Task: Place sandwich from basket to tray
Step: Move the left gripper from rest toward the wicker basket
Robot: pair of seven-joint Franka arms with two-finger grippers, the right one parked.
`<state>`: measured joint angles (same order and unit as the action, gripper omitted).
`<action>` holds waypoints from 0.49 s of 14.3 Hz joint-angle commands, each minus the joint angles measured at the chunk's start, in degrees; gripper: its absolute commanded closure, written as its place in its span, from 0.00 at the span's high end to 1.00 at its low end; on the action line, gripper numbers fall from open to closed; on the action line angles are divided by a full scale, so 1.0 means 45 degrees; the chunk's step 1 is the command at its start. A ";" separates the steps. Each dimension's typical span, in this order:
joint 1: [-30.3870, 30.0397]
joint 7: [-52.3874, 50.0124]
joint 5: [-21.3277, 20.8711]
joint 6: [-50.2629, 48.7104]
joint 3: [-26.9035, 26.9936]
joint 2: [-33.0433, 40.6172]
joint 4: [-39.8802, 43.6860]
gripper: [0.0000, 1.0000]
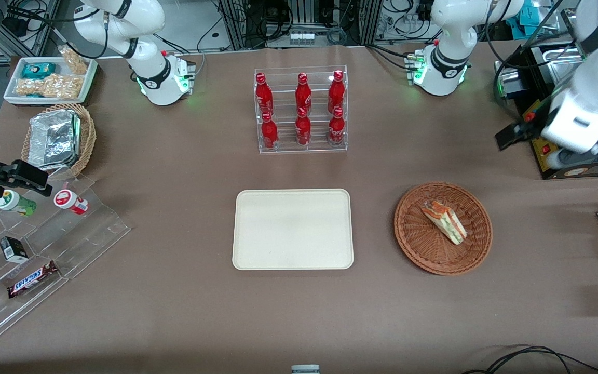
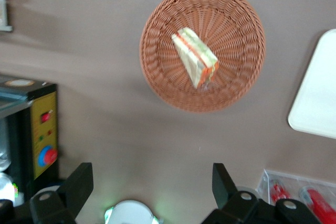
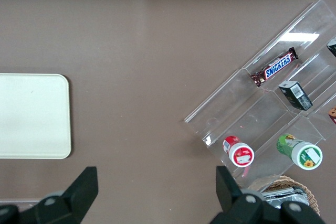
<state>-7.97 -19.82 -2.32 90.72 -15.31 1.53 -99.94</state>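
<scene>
Sandwich waited in its basket — left gripper high and empty

The left gripper [image 2: 149, 187] hovered well above the brown surface [image 1: 174, 291] toward the working arm's end, jaws spread wide with nothing between them, presumably lining up a descent. The triangular sandwich [image 1: 443, 222] — pale bread, green and orange-red layers — lay on its side in the reddish-brown woven basket [image 1: 413, 244]. The smooth cream tray [image 1: 293, 259], low-rimmed and round-cornered, sat bare beside the basket, ready to receive it.

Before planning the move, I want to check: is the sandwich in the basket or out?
In. The sandwich lies inside the basket; the tray is bare. The open claw hovers away from it.
</scene>
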 commanded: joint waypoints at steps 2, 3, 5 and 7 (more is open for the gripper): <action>-0.0026 -0.3218 0.0143 0.4692 0.0083 0.0267 -0.3585 1.00; -0.0046 -0.4334 0.0163 0.5574 0.0083 -0.0044 -0.3920 1.00; -0.0066 -0.6231 0.0183 0.6653 0.0083 -0.0999 -0.4061 1.00; -0.0066 -0.7192 0.0183 0.7551 0.0083 -0.1918 -0.4041 1.00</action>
<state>-8.10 -47.69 -2.08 121.67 -14.96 -4.02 -118.52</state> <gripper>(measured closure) 0.000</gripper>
